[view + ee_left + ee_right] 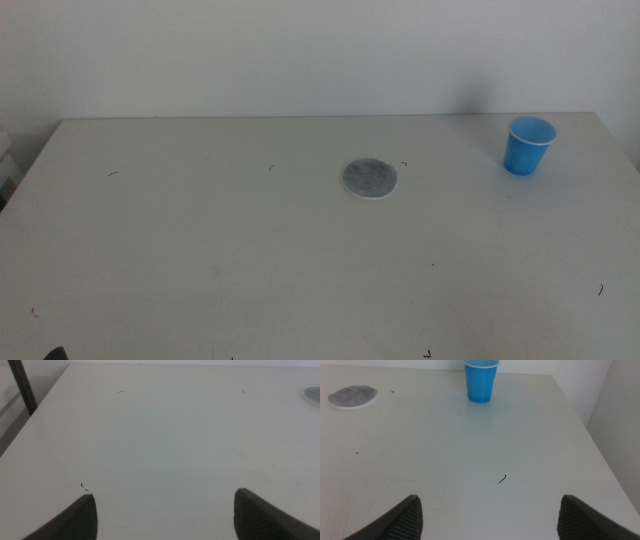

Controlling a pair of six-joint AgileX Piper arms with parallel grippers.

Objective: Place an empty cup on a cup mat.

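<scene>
The cup stands upright and alone near the far right corner of the tabletop, well apart from the mat, which lies flat near the middle. Neither pincer touches anything: the right pincer hangs wide over the near right part of the tabletop with the cup straight ahead of it, and the left pincer, also wide, waits over the near left side with only a sliver of the mat in its view. The cup looks light and thin-walled, so the main risk is probably a jaw clipping its side on the approach and tipping it or pushing it toward the nearby edge; too hard a squeeze could buckle it. Because it tapers, it might also slip downward in a loose hold. The mat is nearly twice as wide as the cup's base, so a small offset at set-down would likely still leave the base on it, but a dragging contact could slide the mat. The tabletop is plain pale grey-white, smooth, with a few small dark marks; a bare white wall stands behind it.
</scene>
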